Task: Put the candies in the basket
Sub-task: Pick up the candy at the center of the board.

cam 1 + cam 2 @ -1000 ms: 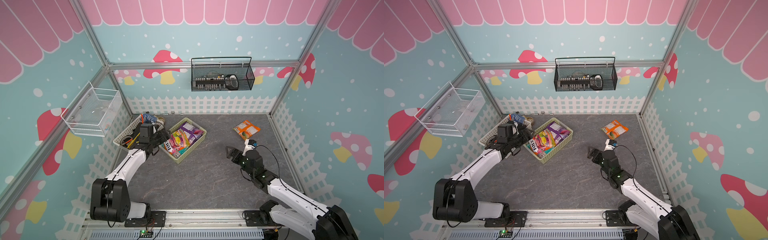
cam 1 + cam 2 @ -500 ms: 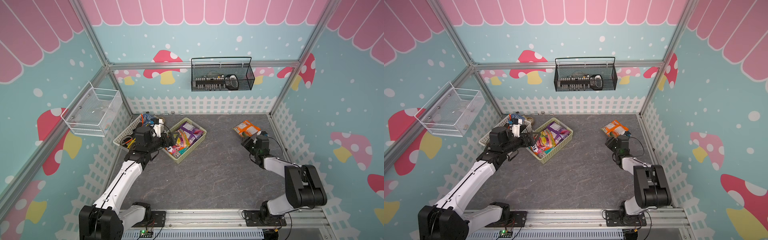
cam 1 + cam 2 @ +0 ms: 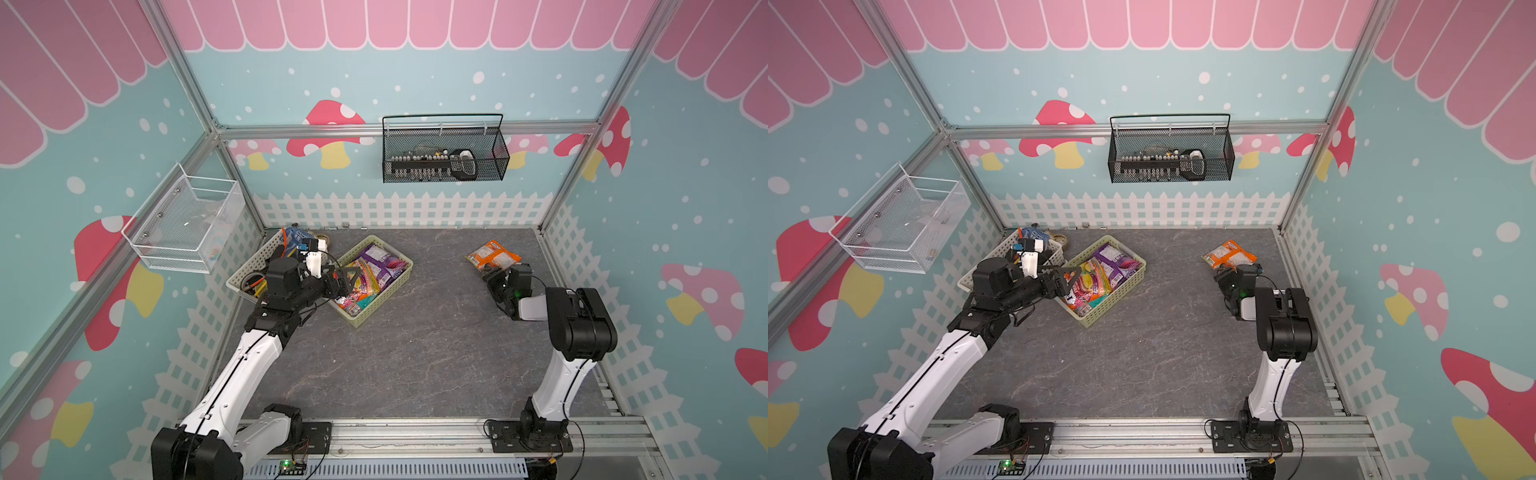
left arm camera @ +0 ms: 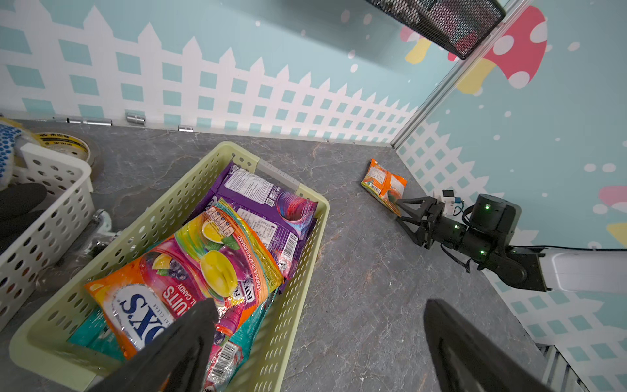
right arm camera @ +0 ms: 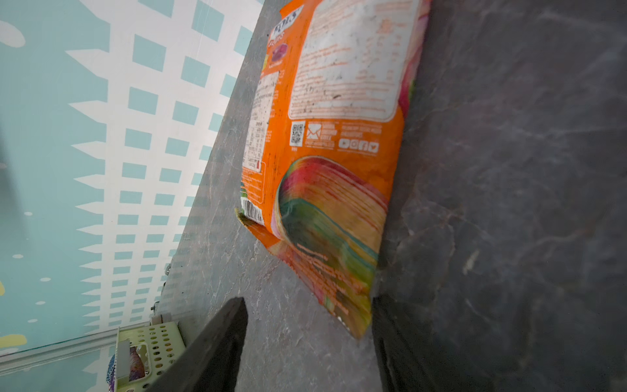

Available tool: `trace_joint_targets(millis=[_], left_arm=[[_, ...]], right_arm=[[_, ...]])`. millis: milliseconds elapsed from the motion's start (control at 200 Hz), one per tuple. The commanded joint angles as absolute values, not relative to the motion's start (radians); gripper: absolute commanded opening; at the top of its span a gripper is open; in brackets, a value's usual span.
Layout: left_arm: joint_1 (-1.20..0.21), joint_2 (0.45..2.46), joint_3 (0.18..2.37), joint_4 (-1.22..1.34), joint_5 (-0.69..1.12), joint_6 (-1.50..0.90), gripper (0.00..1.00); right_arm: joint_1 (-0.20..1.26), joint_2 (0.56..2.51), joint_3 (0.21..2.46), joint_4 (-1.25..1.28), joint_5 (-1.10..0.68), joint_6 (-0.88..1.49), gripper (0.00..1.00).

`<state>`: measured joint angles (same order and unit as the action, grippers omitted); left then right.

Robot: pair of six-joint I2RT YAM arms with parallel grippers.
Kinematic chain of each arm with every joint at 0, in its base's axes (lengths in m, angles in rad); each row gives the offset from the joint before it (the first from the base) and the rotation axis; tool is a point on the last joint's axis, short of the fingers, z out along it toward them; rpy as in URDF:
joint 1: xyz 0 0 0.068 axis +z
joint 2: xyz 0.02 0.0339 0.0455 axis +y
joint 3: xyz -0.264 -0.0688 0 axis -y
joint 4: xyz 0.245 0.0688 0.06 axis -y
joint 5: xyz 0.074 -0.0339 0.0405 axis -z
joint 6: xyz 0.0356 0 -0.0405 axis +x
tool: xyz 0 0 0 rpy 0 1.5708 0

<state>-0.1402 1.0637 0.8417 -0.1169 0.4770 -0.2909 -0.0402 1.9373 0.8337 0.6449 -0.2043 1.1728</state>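
Both top views look down steeply from high above the front edge toward the back wall, far enough to take in the whole grey stone-patterned table [image 3: 415,353] and both arms; they share nearly everything. The left wrist view sits low and close over the pale yellow-green perforated plastic basket [image 4: 298,271], facing across the table toward the right wall. The right wrist view is rolled sideways, very close to the flat glossy orange candy bag [image 5: 339,152] near the back right corner, which the left wrist view also shows.
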Motion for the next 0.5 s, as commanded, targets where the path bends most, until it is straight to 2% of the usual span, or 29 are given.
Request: trace_joint_targets(millis=[0,75,185,235,420,495], left_arm=[[-0.145,1.051,0.824,-0.089,0.501,-0.276,0.99],[-0.146,1.052,0.824,-0.088,0.500,-0.276,0.99],[-0.146,1.053,0.823,-0.084,0.509,-0.274,0.99],[-0.146,1.049,0.821,-0.083,0.503,-0.273,0.99],[-0.130,1.042,0.806,-0.077,0.442,-0.284,0.99],[-0.103,1.067,0.808,-0.076,0.479,-0.304,0.99]], right_arm=[[-0.046,1.989,0.860,0.639,-0.201,1.193,0.64],[-0.049,2.018,0.873,0.645,-0.198,1.193,0.62],[-0.054,2.042,0.870,0.684,-0.199,1.207,0.52],[-0.055,2.045,0.864,0.709,-0.203,1.209,0.43],[-0.062,2.022,0.854,0.763,-0.208,1.166,0.00],[-0.064,2.003,0.851,0.766,-0.224,1.140,0.00]])
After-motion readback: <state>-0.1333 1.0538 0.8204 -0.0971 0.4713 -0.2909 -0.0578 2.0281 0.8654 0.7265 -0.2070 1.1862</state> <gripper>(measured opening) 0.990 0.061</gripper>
